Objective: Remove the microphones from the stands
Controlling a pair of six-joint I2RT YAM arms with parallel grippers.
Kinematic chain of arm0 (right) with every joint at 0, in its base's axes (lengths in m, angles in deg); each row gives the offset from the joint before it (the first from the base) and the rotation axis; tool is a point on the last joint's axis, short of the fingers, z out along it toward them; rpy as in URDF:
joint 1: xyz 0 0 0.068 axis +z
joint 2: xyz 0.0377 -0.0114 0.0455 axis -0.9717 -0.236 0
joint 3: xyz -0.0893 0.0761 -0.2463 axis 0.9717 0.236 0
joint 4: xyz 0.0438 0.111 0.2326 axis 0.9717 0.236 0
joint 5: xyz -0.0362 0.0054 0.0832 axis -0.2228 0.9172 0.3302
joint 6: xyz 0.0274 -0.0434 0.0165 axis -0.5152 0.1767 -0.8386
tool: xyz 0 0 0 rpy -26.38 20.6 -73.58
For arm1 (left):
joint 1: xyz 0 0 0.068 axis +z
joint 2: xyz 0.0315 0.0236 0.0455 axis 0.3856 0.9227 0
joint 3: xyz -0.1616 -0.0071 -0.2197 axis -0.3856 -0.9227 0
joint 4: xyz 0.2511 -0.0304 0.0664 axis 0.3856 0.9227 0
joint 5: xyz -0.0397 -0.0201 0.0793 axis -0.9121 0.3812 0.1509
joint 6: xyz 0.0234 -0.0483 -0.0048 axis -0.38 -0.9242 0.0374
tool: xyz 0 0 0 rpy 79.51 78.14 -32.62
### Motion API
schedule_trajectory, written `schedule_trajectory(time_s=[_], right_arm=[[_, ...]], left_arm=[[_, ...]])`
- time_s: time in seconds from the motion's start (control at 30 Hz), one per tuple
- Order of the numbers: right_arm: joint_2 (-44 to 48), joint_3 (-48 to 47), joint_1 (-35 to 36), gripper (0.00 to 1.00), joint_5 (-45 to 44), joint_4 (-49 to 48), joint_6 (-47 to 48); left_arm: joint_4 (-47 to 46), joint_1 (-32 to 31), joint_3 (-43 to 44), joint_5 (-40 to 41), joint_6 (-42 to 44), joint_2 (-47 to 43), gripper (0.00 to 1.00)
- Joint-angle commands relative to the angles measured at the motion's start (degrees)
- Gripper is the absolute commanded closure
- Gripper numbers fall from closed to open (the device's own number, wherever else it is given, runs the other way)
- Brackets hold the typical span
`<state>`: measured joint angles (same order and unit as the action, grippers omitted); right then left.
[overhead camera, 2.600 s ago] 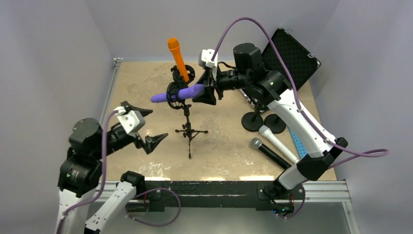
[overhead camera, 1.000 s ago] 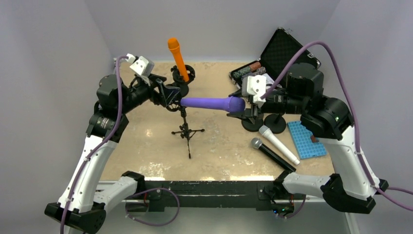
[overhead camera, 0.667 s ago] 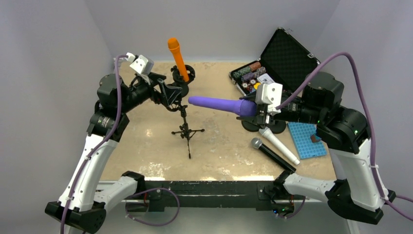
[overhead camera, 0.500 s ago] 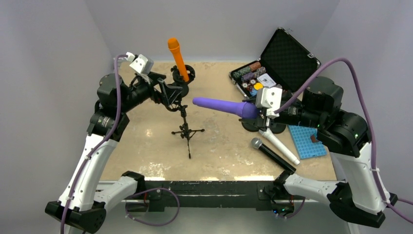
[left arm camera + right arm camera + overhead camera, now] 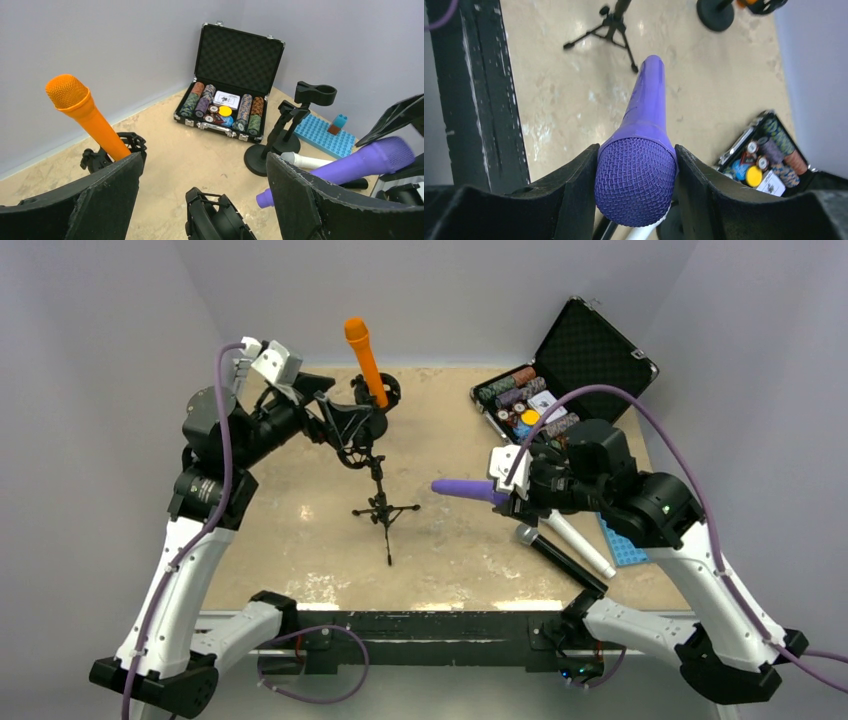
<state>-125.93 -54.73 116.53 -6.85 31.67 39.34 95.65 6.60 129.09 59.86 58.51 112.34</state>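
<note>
Your right claw pinches the purple microphone, off the tripod stand. Your left claw is spread

You get no readable text, number or brand in any view. The white card lying among the chips in the open black case carries dark print, but it is too small for you to make out. No lettering can be read on the purple microphone.
</note>
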Motion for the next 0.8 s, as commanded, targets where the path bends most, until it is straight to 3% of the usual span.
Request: schedule_trajectory(time_s=[0.0,0.77], right_arm=[[3.24,5.61,-0.91,1.0,-2.41,-1.64,3.81],[-2.21,3.75,-7.13,1.0,-6.7,25.76,27.4]], left_arm=[[-1.53,0.78,2.89,1.1,0.32,-1.3,0.02],[-0.76,2.51,6.56,4.85,4.01,-1.85,0.01]])
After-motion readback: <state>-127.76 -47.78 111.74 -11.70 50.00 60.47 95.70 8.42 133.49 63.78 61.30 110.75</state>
